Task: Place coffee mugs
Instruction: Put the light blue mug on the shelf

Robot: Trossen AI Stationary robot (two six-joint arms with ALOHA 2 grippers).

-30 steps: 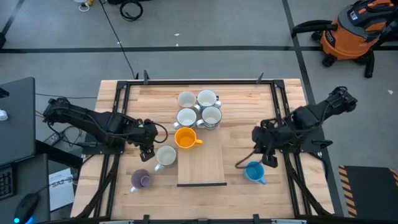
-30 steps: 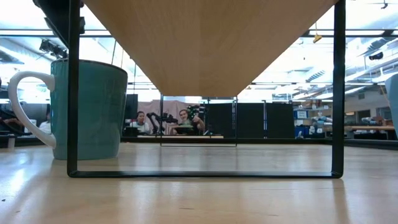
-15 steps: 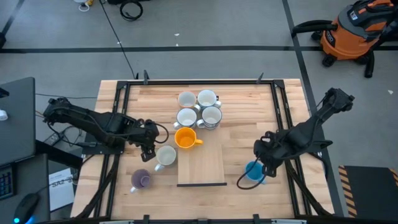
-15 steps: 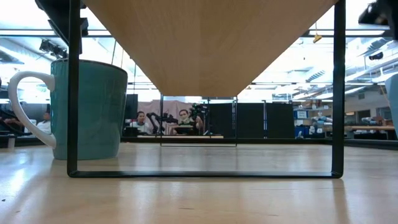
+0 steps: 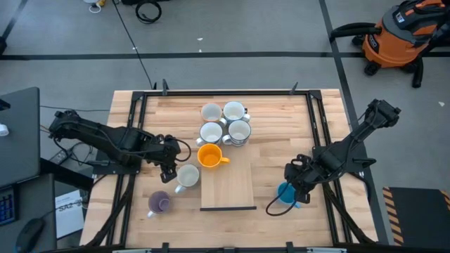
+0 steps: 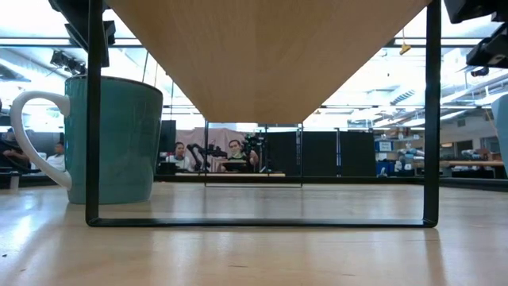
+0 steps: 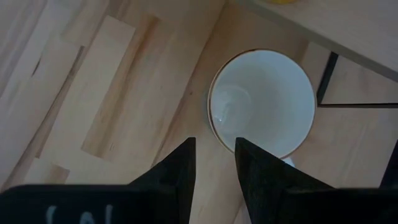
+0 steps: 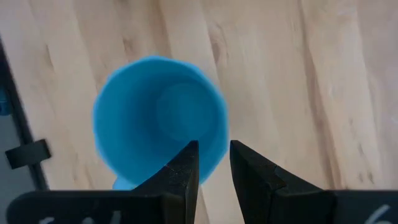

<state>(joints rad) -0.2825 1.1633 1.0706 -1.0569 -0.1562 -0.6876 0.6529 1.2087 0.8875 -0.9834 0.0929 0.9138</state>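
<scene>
My right gripper (image 5: 294,185) hangs open over the bright blue mug (image 8: 158,121), which stands upright on the table at the near right. Its fingers straddle the mug's wall, one over the hollow and one outside. My left gripper (image 5: 169,167) is open above the rim of a white mug (image 7: 261,102), its fingers just short of that rim; this mug's outer wall (image 6: 119,139) looks teal. A yellow-orange mug (image 5: 209,156) stands mid-table, a purple mug (image 5: 159,204) at the near left, and several white mugs (image 5: 223,121) cluster farther back. My right gripper comes at the blue mug from above, pointing down, with the wall at the rim (image 8: 217,140) in the gap between its fingers. I cannot tell whether the fingers touch it. The mug stands upright on the table.
A low wooden riser on black metal legs (image 5: 228,186) stands at the near middle, between the white mug and the blue one. A black frame (image 5: 225,91) runs round the table.
My right gripper has come down and toward the table's near edge, turning a little, until it stands over the blue mug and covers part of it from above. The mug has kept its place.
</scene>
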